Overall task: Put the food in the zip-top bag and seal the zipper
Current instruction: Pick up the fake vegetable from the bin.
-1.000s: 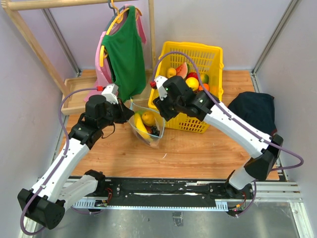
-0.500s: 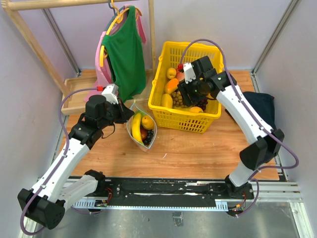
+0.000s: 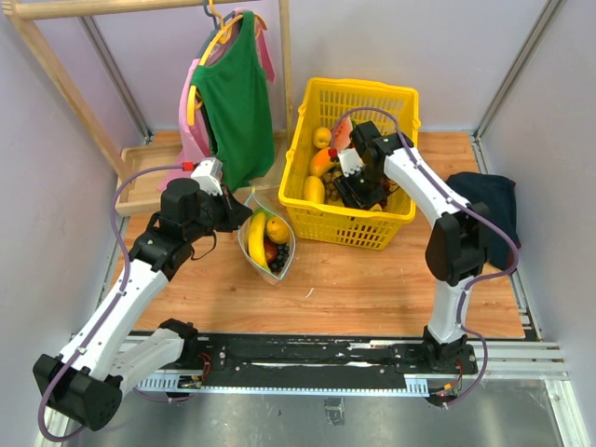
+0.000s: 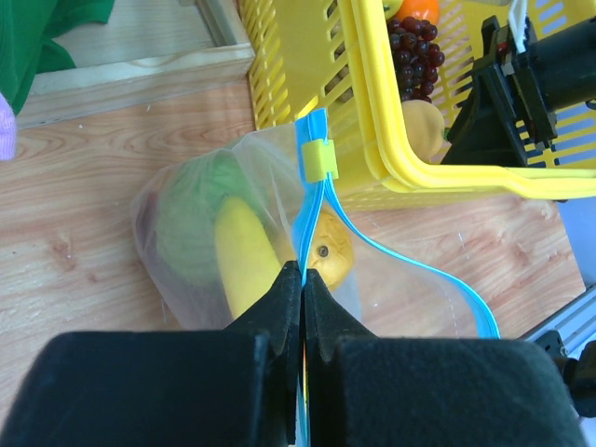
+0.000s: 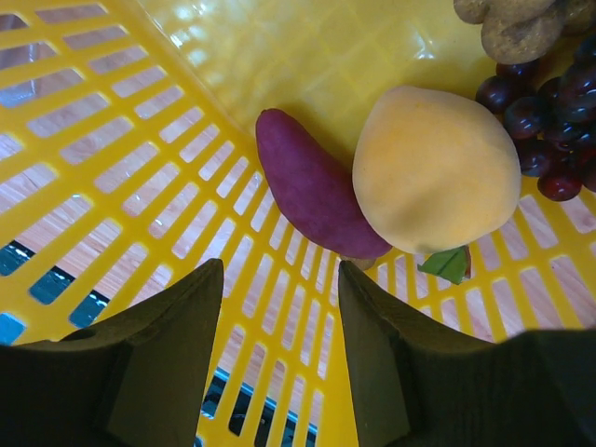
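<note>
Left tool (image 4: 303, 272) holds one side of the open bag's zipper (image 4: 313, 128) beside the yellow basket (image 4: 372, 140).
Right tool (image 5: 279, 270), jaws apart and empty, hovers inside that basket by an eggplant (image 5: 312, 186) (seen only in its wrist view).

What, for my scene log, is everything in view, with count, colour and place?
basket: one, yellow, far side of the table
zip-top bag: one, clear, on the table left of the basket
zipper: one, light blue, along the bag's mouth
banana: one, yellow, in the bag
melon: one, green, in the bag
round fruit: one, yellow-orange, in the bag
eggplant: one, purple, on the basket floor
peach: one, yellow-orange, beside the eggplant
grapes: one bunch, dark purple, in the basket
top: one, green, on a hanger far left
garment: one, pink, behind the green top
cloth: one, dark, right of the basket
left gripper: one, black, shut on the zipper
right gripper: one, black, open over the eggplant
</note>
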